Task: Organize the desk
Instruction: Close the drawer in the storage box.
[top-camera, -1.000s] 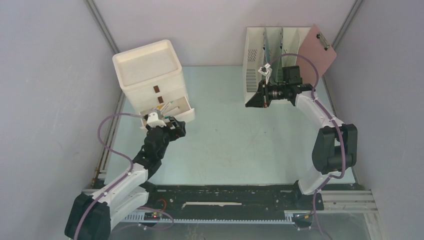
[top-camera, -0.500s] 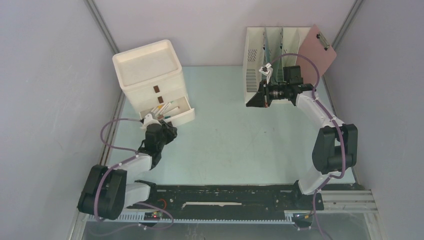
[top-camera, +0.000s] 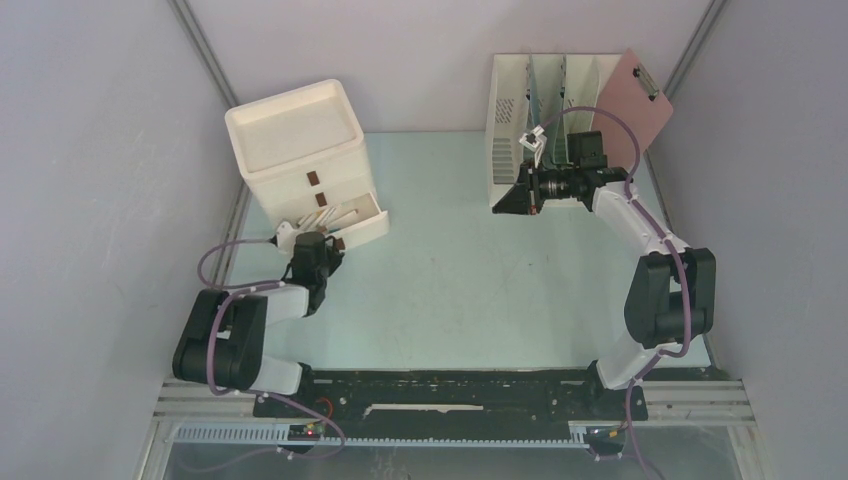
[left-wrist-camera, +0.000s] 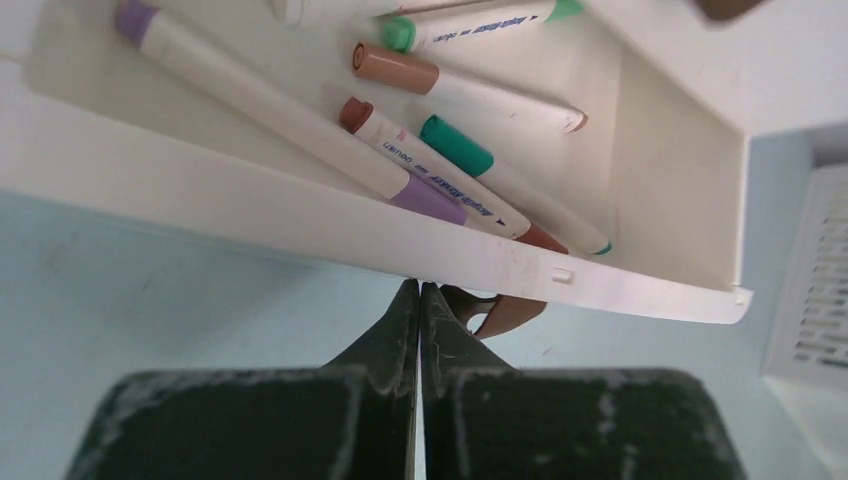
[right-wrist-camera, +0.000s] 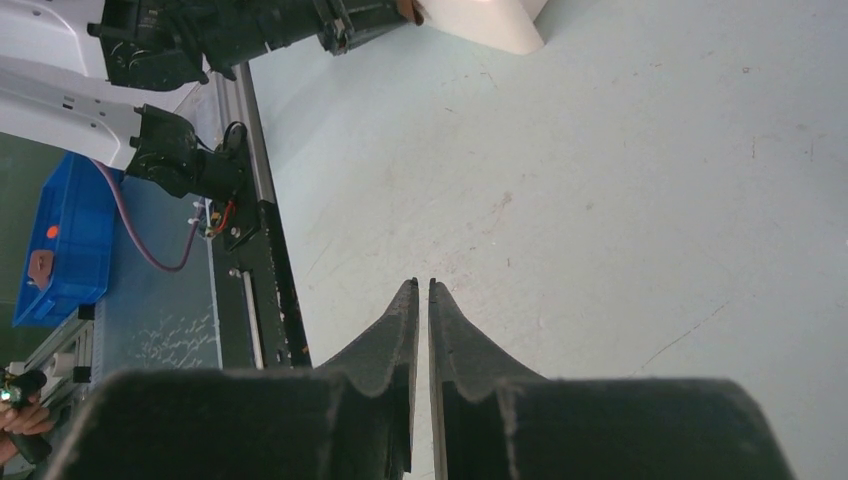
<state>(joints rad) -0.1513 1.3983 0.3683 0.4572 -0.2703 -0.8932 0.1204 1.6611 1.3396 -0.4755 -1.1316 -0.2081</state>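
top external view shows the pale green table (top-camera: 450, 290) with a cream drawer unit (top-camera: 300, 140) at its far left. the bottom drawer (top-camera: 352, 222) is pulled out toward the near right. the left arm is folded close to its base, and its hand points at the front of this drawer.

in the left wrist view the left hand (left-wrist-camera: 418, 291) has both fingers pressed together with nothing between them. the tips are just under the lip of the drawer front wall (left-wrist-camera: 300, 215), and the brown handle (left-wrist-camera: 500, 312) shows right behind them. i cannot tell if the tips already touch the wall or the handle. inside the drawer lie several markers (left-wrist-camera: 440, 170), slanted and partly over each other.

the relation that matters, i think, is this: the drawer is directly ahead of the left hand, and its front wall runs across the fingers from left to right. a straight push forward would probably slide it into the unit. a push off the middle could make the drawer go crooked.

further right, the right arm is held up beside the cream file rack (top-camera: 520, 100) and the pink clipboard (top-camera: 635, 100), well apart from the drawer. the right hand (right-wrist-camera: 422, 286) is almost pressed together, only a thin slit, and it pinches nothing. so the left arm is clearly the nearer one.
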